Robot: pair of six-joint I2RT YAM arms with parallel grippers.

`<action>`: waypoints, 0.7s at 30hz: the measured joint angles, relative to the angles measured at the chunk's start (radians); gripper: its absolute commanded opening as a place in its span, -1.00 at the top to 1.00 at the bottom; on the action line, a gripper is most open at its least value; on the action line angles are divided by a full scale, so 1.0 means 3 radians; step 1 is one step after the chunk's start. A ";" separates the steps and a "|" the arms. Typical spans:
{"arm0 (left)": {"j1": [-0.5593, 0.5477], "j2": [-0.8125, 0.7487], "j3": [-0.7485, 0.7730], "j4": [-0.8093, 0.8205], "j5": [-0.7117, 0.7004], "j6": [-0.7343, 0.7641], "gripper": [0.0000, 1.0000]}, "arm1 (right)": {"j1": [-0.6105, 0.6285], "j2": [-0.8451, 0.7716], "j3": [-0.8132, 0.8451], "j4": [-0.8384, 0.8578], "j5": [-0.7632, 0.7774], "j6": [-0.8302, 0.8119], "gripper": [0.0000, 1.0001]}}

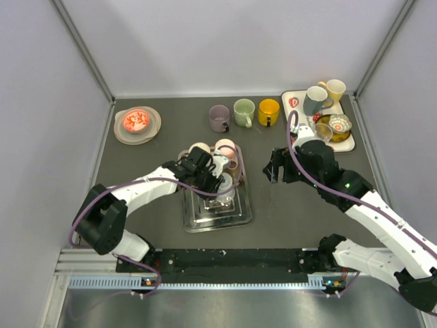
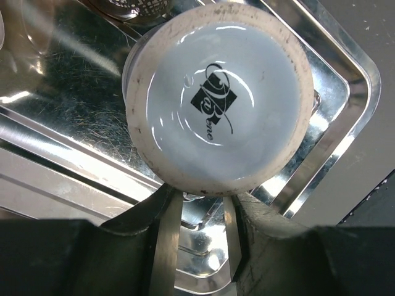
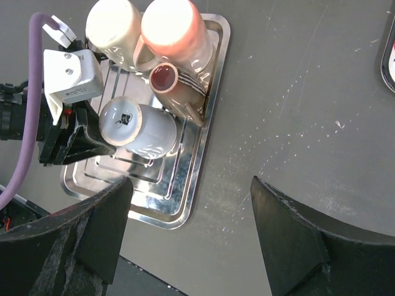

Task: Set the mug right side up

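The white ceramic mug (image 2: 216, 98) fills the upper middle of the left wrist view. It is not upright: its unglazed foot ring and black-logo base face that camera. In the right wrist view (image 3: 139, 129) it lies tipped, base toward the left of the frame, inside the ribbed stainless steel tray (image 3: 185, 197) at centre left.

The left gripper (image 2: 199, 209) sits at the mug's lower edge with its jaws only narrowly apart. I cannot tell whether they pinch anything.

Above the mug in the right wrist view, a brown striped mug (image 3: 179, 83) lies on its side. A cream mug (image 3: 114, 24) and a pink mug (image 3: 173, 28) stand inverted at the tray's top end.

The right gripper (image 3: 191, 183) hangs with its jaws spread wide over the dark grey table (image 3: 308, 123), right of the tray.
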 measured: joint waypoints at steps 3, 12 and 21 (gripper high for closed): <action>-0.0011 -0.0001 0.0011 0.0004 -0.0008 -0.0003 0.18 | 0.0000 -0.0001 0.0000 0.0000 0.0000 0.0001 -0.54; -0.0046 0.0001 0.0013 0.0058 -0.0011 -0.0004 0.30 | 0.0000 -0.0003 -0.0042 0.0005 0.0001 0.0032 -0.54; -0.0070 0.0042 0.0013 0.0172 0.0009 -0.0029 1.00 | 0.0000 -0.0008 -0.0084 0.0005 -0.0013 0.0055 -0.54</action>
